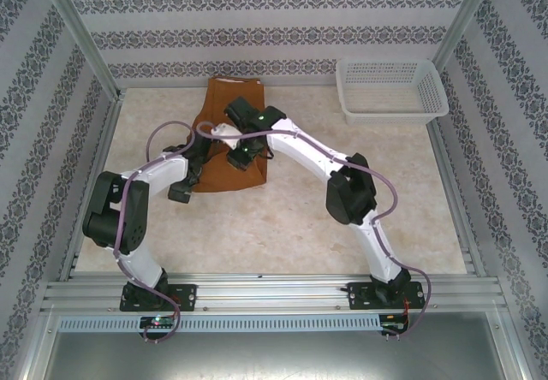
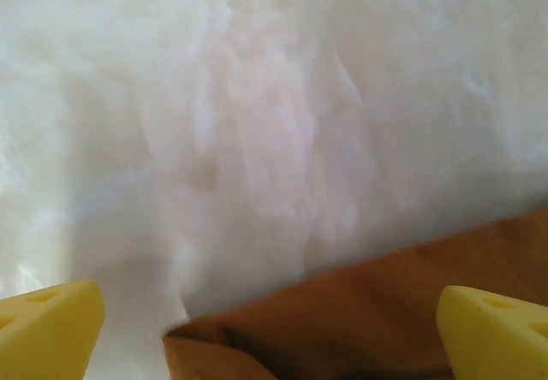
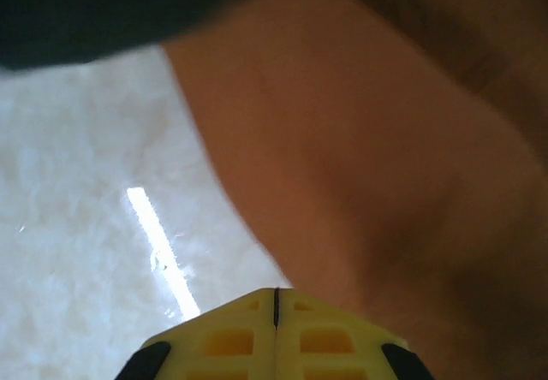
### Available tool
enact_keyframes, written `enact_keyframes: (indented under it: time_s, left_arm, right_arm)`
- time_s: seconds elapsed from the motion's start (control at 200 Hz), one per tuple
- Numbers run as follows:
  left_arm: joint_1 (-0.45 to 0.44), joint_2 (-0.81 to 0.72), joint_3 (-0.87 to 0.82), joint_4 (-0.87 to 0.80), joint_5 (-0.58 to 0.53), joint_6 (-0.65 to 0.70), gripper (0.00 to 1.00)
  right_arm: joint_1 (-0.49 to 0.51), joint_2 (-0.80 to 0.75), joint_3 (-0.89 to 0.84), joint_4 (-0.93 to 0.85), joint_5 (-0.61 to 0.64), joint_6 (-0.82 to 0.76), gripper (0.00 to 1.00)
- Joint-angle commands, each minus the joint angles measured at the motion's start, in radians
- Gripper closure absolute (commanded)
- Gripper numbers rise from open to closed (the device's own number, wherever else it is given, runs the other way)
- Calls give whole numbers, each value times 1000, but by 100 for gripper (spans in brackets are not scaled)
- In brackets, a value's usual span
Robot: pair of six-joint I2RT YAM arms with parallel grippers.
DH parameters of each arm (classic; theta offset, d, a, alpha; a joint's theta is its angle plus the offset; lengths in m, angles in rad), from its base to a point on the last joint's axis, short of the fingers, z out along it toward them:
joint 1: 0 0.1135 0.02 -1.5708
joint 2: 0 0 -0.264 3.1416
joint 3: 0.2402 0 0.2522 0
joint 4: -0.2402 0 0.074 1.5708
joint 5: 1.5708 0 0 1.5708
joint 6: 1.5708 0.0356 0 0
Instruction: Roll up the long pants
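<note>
Rust-brown pants (image 1: 224,106), white basket (image 1: 390,113), pale marbled table (image 1: 300,226).

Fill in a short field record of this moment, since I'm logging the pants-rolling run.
pants: rust-brown, lying on the table, far middle, partly under both arms
left gripper: open, over the pants' edge
right gripper: shut, fingers together over the cloth
basket: white mesh, far right corner, apart from the pants
</note>
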Motion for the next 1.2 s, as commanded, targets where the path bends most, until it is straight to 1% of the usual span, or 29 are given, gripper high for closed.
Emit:
enact_keyframes:
  time_s: [0.0, 0.165, 0.345, 0.39, 0.4, 0.405, 0.41, 0.45, 0.46, 0.465, 0.47, 0.48, 0.495, 0.5, 0.505, 0.515, 0.555, 0.56, 0.565, 0.575, 0.61, 0.645, 0.679, 0.749, 0.829, 0.904, 0.969, 1.089, 1.194]
  left_arm:
    - [-39, -48, 63, 27, -20, 56, 0]
    - [6, -92, 117, 18, -37, 132, 0]
    - [29, -150, 183, 17, -2, 206, 1]
    - [28, -169, 189, 16, 18, 210, 13]
    - [28, -173, 189, 16, 26, 209, 14]
    - [28, -176, 189, 16, 26, 209, 17]
    - [28, -179, 189, 18, 35, 209, 17]
    - [27, -198, 184, 20, 61, 205, 29]
    - [28, -204, 182, 21, 67, 202, 34]
    - [27, -208, 182, 21, 67, 202, 38]
    - [27, -211, 180, 23, 74, 201, 38]
    - [26, -217, 177, 24, 82, 199, 42]
    - [25, -228, 171, 29, 95, 196, 52]
    - [25, -231, 169, 30, 98, 195, 53]
    - [23, -234, 169, 32, 98, 194, 60]
    - [22, -240, 165, 37, 107, 192, 65]
    - [13, -264, 150, 54, 150, 183, 81]
    - [11, -265, 148, 56, 155, 179, 81]
    - [10, -269, 146, 57, 160, 179, 84]
    - [8, -274, 141, 60, 173, 171, 85]
    - [-4, -290, 124, 74, 213, 151, 94]
    - [-24, -306, 104, 90, 247, 132, 100]
    - [-48, -320, 80, 99, 273, 101, 100]
    - [-106, -353, 19, 139, 302, 35, 100]
    - [-173, -378, -43, 164, 296, -28, 100]
    - [-211, -383, -70, 170, 271, -39, 100]
    - [-222, -368, -78, 157, 261, -43, 100]
    - [-229, -328, -101, 182, 233, -51, 100]
    - [-225, -278, -89, 186, 145, -22, 100]
  right_arm:
    - [-46, 128, 8, 26, 10, 62, 100]
    - [-75, 132, -63, 50, -9, 84, 100]
    - [-82, 97, -112, 91, 3, 101, 100]
    - [-83, 83, -108, 95, 3, 105, 100]
    - [-83, 80, -106, 93, 4, 106, 100]
    - [-84, 78, -104, 92, 4, 106, 100]
    - [-85, 77, -103, 91, 4, 106, 100]
    - [-83, 62, -93, 88, 3, 110, 100]
    - [-82, 57, -91, 88, 3, 110, 100]
    - [-83, 55, -91, 87, 3, 110, 100]
    - [-83, 52, -90, 87, 3, 110, 100]
    - [-82, 47, -88, 85, 3, 110, 100]
    - [-81, 39, -84, 84, 5, 112, 100]
    - [-82, 35, -84, 84, 6, 112, 100]
    - [-83, 34, -84, 84, 6, 113, 100]
    - [-82, 28, -83, 84, 8, 113, 99]
    - [-81, 3, -83, 85, 11, 114, 98]
    - [-80, 0, -83, 85, 10, 115, 98]
    - [-82, -3, -82, 87, 11, 114, 98]
    - [-81, -9, -82, 87, 11, 113, 98]
    - [-81, -26, -83, 88, 15, 111, 98]
    - [-82, -40, -80, 91, 22, 108, 98]
    - [-83, -47, -71, 85, 27, 104, 100]
    - [-86, -49, -43, 63, 45, 99, 100]
    - [-91, -47, -20, 38, 53, 101, 100]
    - [-90, -65, -28, 32, 46, 126, 100]
    - [-85, -100, -61, 44, 26, 159, 100]
    - [-66, -170, -187, 120, -11, 204, 100]
    - [-59, -172, -244, 147, 1, 208, 100]
